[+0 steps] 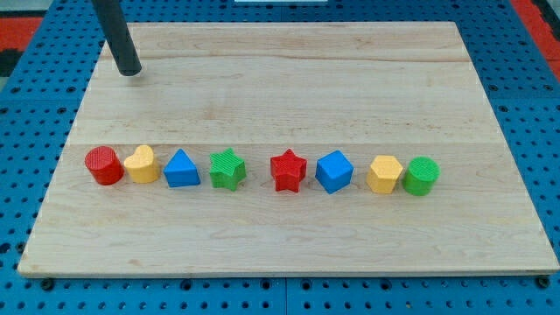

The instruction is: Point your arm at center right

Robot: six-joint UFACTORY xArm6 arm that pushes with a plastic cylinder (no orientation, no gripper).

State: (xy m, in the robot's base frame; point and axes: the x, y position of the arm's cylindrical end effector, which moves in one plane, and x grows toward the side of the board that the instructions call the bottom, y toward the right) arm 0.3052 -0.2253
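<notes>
My tip [130, 73] rests on the wooden board [289, 87] near its top left corner, far from every block. A row of blocks lies across the lower middle of the board: a red cylinder [103, 165], a yellow heart [142, 164], a blue triangle [181, 169], a green star [227, 169], a red star [287, 171], a blue cube [333, 171], a yellow hexagon [384, 173] and a green cylinder [421, 176]. The red cylinder touches the yellow heart. The yellow hexagon touches the green cylinder. The nearest block to my tip is the yellow heart, well below it.
The board sits on a blue perforated table [35, 114]. A red strip [538, 17] shows at the view's top right corner, beyond the board's edge.
</notes>
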